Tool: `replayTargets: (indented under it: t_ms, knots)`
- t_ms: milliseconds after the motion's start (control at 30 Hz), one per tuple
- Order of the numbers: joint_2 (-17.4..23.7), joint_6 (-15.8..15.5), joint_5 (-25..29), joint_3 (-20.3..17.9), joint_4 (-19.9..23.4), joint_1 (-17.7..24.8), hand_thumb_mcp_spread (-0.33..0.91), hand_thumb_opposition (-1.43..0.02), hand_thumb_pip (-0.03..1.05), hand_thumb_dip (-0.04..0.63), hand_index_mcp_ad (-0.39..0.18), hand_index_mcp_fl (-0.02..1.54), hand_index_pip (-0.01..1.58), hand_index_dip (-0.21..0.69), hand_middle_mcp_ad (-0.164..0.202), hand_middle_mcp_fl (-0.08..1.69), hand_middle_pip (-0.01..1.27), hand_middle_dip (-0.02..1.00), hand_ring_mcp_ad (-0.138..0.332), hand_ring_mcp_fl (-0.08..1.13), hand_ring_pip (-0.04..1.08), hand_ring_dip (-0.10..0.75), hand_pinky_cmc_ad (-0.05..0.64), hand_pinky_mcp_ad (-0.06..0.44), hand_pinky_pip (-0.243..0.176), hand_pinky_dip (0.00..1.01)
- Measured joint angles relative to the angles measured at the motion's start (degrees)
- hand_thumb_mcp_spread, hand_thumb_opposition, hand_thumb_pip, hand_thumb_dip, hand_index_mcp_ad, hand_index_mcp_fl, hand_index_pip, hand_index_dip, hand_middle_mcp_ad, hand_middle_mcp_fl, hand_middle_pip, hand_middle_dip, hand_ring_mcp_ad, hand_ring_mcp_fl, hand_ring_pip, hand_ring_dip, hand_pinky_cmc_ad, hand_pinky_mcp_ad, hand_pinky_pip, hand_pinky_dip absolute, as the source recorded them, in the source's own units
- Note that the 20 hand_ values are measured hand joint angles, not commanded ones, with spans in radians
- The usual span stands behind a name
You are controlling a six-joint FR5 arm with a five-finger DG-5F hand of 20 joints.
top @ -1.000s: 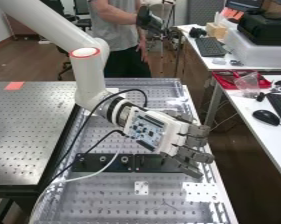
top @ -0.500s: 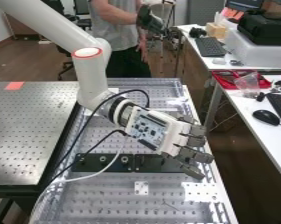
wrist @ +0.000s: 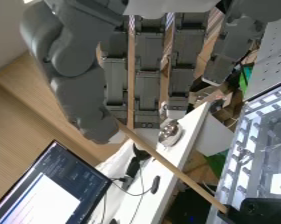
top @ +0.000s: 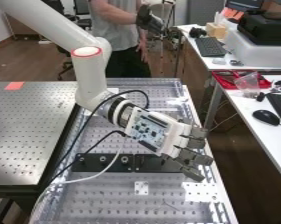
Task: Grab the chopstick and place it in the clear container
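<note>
In the high view my hand [top: 190, 155] is over the perforated bench, its back upward and fingers extended to the right. My hand [wrist: 127, 70] shows its fingers straight in the wrist view, the thumb standing apart from them. A thin wooden chopstick [wrist: 174, 167] slants from beside the thumb's tip to a black block [wrist: 267, 210]; its far end by the thumb is hidden. No finger is curled round it. Along the bench, a transparent rim [wrist: 238, 145] shows; I cannot tell whether it belongs to the clear container.
The black block [top: 101, 162] with round fittings lies across the bench, and cables loop beside the arm. A metal perforated table [top: 31, 130] adjoins on the left. On the right, a white desk [top: 260, 135] holds a mouse, a keyboard and a red tray [top: 224, 82].
</note>
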Motion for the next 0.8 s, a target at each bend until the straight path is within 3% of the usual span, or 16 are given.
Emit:
replayTargets:
  t_ms: [333,800]
  knots:
    - [-0.02,-0.03,0.71,-0.09,0.29,0.01,0.55,-0.83,0.66,0.253,-0.105,0.49,1.16,-0.038,-0.012,0.73,0.63,0.65,0.054,0.56,0.08,0.494,0.393,0.246,0.098,0.20]
    - [-0.19,0.02,1.07,-0.07,0.56,-0.11,0.54,-0.83,0.65,0.251,-0.105,0.56,1.15,-0.037,-0.010,0.78,0.62,0.65,0.052,0.57,0.08,0.494,0.393,0.246,0.098,0.20]
